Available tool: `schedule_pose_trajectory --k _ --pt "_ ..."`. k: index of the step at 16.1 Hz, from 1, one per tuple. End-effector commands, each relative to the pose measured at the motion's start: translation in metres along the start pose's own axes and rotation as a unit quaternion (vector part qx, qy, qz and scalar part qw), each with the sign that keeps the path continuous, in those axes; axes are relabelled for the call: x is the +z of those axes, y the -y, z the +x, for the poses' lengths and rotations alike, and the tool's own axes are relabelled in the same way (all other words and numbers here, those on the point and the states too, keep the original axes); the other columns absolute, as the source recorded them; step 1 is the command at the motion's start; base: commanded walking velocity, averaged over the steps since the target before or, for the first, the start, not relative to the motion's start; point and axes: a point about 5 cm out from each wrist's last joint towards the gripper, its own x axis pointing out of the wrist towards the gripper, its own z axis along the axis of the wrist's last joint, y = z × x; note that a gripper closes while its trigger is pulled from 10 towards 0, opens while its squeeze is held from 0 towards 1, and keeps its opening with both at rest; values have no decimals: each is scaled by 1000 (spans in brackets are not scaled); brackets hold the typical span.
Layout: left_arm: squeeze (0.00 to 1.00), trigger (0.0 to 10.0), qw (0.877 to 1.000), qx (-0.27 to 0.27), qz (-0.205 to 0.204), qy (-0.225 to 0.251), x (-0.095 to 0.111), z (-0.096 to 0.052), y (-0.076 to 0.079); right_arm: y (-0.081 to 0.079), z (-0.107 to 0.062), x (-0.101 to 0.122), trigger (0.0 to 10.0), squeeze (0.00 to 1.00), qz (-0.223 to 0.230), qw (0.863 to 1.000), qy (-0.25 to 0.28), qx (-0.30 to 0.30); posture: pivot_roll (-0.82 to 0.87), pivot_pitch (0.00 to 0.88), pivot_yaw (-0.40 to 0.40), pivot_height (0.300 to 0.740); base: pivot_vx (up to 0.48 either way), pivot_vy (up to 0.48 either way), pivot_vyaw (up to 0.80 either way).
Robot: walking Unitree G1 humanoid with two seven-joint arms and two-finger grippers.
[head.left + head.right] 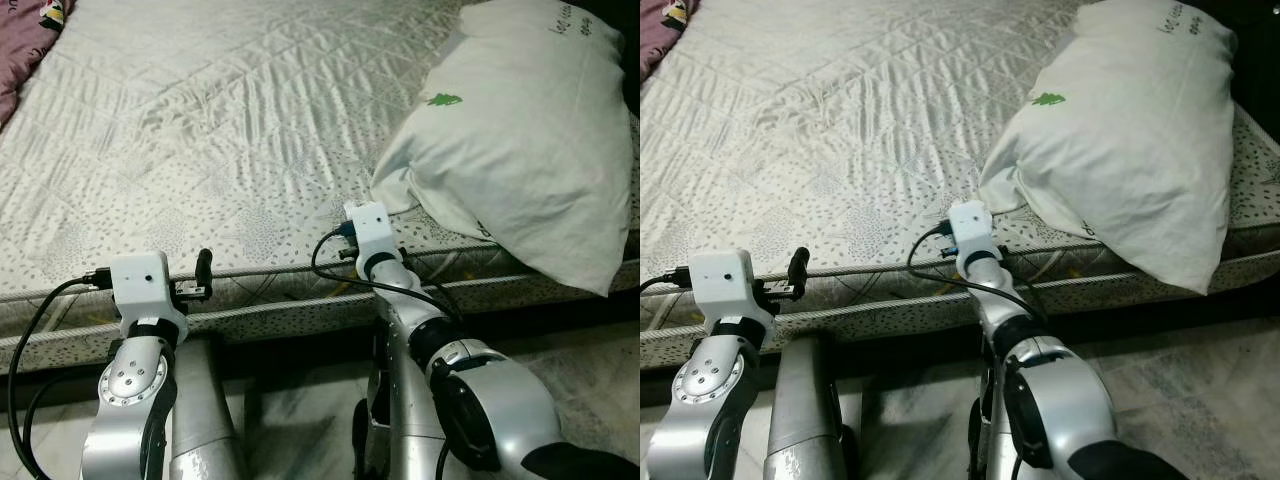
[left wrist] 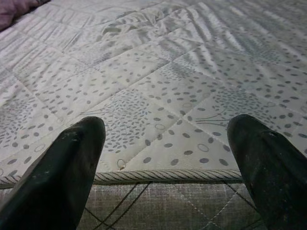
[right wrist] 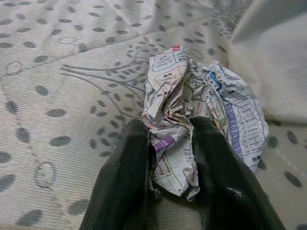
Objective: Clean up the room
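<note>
Mattress point(image 1: 230, 140): quilted fabric top, pale grey-white, diamond stitching, printed with small dark oval spots and fine leaf outlines; corded piping along the near edge; side panel below in grey cloth with a crossed-line pattern.
Pillow point(image 1: 520, 130): white, plump, softly creased; small green tree mark on its cover; at the mattress's near right corner, lower end overhanging the mattress edge.
Crumpled paper point(image 3: 192, 120): printed sheet, white with red, blue and purple patches and fine text; crushed into a ragged, sharply folded wad; on the mattress top near the near edge, just beside the pillow's lower left corner.
Right gripper point(image 3: 172, 143): two long black fingers, matte, ribbed on one side; closed down to a narrow gap and pinching a fold of the crumpled paper; placed over the mattress's near edge, beside the pillow.
Left gripper point(image 2: 168, 143): black fingers point(image 2: 72, 163) blunt and rounded, spread wide apart with nothing between them; level with the mattress's piped near edge, toward its left part, touching nothing visible.
Blanket point(image 1: 20, 50): purple-pink cloth, soft and rumpled, at the mattress's far left corner.
Floor point(image 1: 580, 370): pale, marbled, glossy, below the mattress's near side.
</note>
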Motion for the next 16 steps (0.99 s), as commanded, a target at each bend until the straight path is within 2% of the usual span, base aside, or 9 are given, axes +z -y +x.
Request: schedule_pose_trajectory --k 1,5,7,10,11,12,14,15,16 --pt "0 10000 1000 6 1 1 -1 3 -2 7 -3 -14 0 0 20 999 -27 -12 101 71 -11 454 0 0 0" --pt "0 10000 1000 10 -8 7 -2 11 1 25 -1 -6 0 0 55 998 -8 -24 73 27 -11 454 0 0 0" --pt "0 10000 1000 10 -9 9 -2 13 2 29 -1 -5 0 0 63 998 -4 -25 69 23 -11 454 0 0 0" --pt "0 10000 1000 1 -19 19 -2 27 6 47 -7 2 0 0 116 992 55 -11 12 0 8 454 0 0 0" --pt "0 10000 999 -13 -42 25 0 29 9 51 -17 4 0 0 139 986 92 3 -2 0 14 454 0 0 0" --pt "0 10000 998 -15 -50 26 0 29 9 51 -21 4 0 0 141 985 99 6 -2 0 14 454 0 0 0" --pt "0 10000 999 -6 -29 33 -1 31 5 52 -55 -2 0 0 123 983 136 10 -33 0 26 454 0 0 0" --pt "0 10000 999 -8 -19 36 -2 32 4 54 -70 -6 7725 0 127 982 139 2 -39 0 27 454 0 0 0" --pt "0 10000 999 -11 -14 41 -2 33 3 57 -77 -8 10000 0 135 982 131 -8 -42 0 28 454 0 0 0"
